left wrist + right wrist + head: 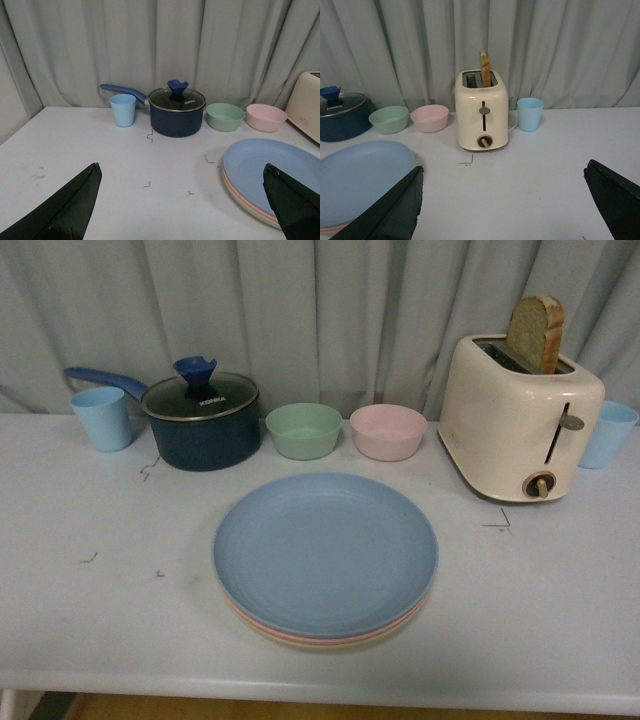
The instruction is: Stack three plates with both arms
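Left wrist view: the left gripper (pixel 182 210) is spread wide, holding nothing, above the table (pixel 100 150). The right gripper (pixel 502 210) is likewise spread and empty. The blue plate (pixel 325 551) tops the stack at the table's centre, over the pink plate (pixel 262 626), with the beige plate (pixel 330 645) lowest. Behind stand a green bowl (pixel 304 430), pink bowl (pixel 388 431), pot (pixel 200 425) and toaster (pixel 520 420).

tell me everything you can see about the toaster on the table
The toaster is cream-coloured, smooth and glossy with rounded corners. It stands upright on the white table, right of the pink bowl. Its end shows a lever in a vertical slot above a round knob. A bread slice sticks up from one top slot. Neither gripper touches it.
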{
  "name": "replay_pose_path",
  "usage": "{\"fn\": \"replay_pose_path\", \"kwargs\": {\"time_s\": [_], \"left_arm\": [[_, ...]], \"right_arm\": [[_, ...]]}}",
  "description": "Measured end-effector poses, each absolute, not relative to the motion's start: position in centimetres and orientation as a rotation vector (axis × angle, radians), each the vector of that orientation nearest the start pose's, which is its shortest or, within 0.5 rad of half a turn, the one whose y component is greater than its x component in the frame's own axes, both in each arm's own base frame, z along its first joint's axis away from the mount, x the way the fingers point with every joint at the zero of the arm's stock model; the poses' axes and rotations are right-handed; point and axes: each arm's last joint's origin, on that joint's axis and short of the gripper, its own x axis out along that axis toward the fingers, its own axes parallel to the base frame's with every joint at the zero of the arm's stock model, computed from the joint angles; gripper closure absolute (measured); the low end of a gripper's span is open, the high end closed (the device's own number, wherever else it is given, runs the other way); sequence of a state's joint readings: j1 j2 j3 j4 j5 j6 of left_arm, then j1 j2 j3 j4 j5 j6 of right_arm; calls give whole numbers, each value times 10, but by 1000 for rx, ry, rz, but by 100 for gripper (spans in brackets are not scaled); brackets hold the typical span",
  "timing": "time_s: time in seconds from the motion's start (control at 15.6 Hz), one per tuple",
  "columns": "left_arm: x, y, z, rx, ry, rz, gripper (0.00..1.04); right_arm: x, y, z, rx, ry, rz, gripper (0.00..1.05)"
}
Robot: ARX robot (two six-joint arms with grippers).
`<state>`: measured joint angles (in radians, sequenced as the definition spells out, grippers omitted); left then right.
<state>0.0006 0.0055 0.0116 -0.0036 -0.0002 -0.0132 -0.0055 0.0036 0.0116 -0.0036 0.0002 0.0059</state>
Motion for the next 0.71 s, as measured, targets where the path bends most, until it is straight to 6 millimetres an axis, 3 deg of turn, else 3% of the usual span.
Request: {"fn": "replay_pose_path", "kwargs": {"time_s": [0.71], "left_arm": [[97, 0, 167, -13, -2, 1, 7]], "right_arm": [[97, -1, 167, 6, -4, -6, 6]]}}
